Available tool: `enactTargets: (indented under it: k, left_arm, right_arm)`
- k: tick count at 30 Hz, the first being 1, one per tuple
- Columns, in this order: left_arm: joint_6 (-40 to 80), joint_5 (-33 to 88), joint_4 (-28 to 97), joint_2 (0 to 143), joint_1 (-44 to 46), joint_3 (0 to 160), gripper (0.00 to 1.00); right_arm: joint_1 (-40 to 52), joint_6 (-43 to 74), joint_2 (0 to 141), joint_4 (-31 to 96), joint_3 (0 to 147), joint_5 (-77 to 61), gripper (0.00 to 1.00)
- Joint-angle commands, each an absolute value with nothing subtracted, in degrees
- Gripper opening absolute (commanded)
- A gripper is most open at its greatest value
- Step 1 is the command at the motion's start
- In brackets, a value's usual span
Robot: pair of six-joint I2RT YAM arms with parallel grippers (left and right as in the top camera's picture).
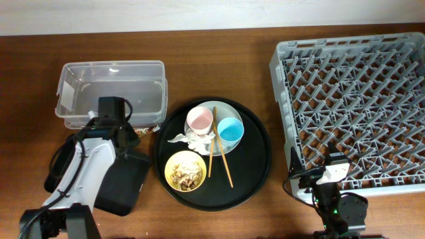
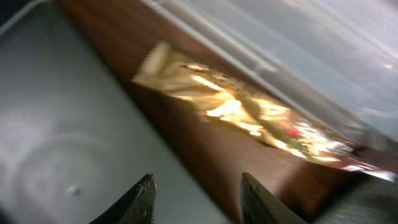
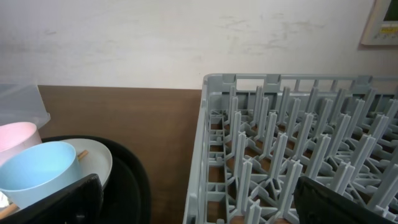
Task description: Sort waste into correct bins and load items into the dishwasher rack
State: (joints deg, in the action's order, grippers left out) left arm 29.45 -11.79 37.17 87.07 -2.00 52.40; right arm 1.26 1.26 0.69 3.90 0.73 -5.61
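A small brown wrapper [image 1: 147, 130] lies on the table between the clear box [image 1: 109, 93] and the shallow black tray [image 1: 123, 182]. In the left wrist view it shines gold [image 2: 236, 109]. My left gripper [image 2: 196, 193] is open and empty just short of it, over the tray's edge [image 2: 62, 124]. On the round black tray [image 1: 255, 172] a pale plate [image 1: 234, 111] bears a pink cup [image 1: 199, 119], a blue cup [image 1: 230, 129], a crumpled napkin [image 1: 192, 139] and chopsticks [image 1: 219, 156]. A yellow bowl [image 1: 184, 170] holds food scraps. My right gripper [image 3: 199, 205] is open and empty at the grey rack's [image 1: 358, 106] front left corner.
The left arm [image 1: 86, 166] covers part of the shallow black tray. The clear box's wall [image 2: 298, 37] runs right behind the wrapper. In the right wrist view the rack's corner [image 3: 211, 124] stands close ahead, with the blue cup [image 3: 37, 171] and pink cup [image 3: 15, 134] to its left.
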Motion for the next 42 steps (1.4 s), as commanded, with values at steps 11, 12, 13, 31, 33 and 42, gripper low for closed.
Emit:
enactTargets:
  k: [11, 12, 13, 31, 33, 42]
  left_arm:
    - [19.2, -10.2, 29.2, 85.9, -4.0, 53.1, 0.06]
    - [18.6, -10.4, 29.3, 85.9, -4.0, 53.0, 0.06]
    - [18.5, -10.3, 29.4, 86.2, -4.0, 52.7, 0.04]
    - [23.7, -12.0, 29.0, 92.7, -12.3, 47.5, 0.04]
    - [23.7, -6.7, 28.9, 91.8, -13.5, 48.1, 0.04]
    - [28.4, 8.9, 24.7, 84.7, -14.4, 49.9, 0.39]
  right_arm:
    - [1.4, 1.4, 0.3, 4.0, 0.3, -5.5, 0.99]
    - [1.4, 1.4, 0.3, 4.0, 0.3, -5.5, 0.99]
    - [1.4, 1.4, 0.3, 4.0, 0.3, -5.5, 0.99]
    - [1.4, 1.4, 0.3, 4.0, 0.3, -5.5, 0.99]
    - [1.4, 1.4, 0.3, 4.0, 0.3, -5.5, 0.99]
    - [1.4, 1.4, 0.3, 4.0, 0.3, -5.5, 0.99]
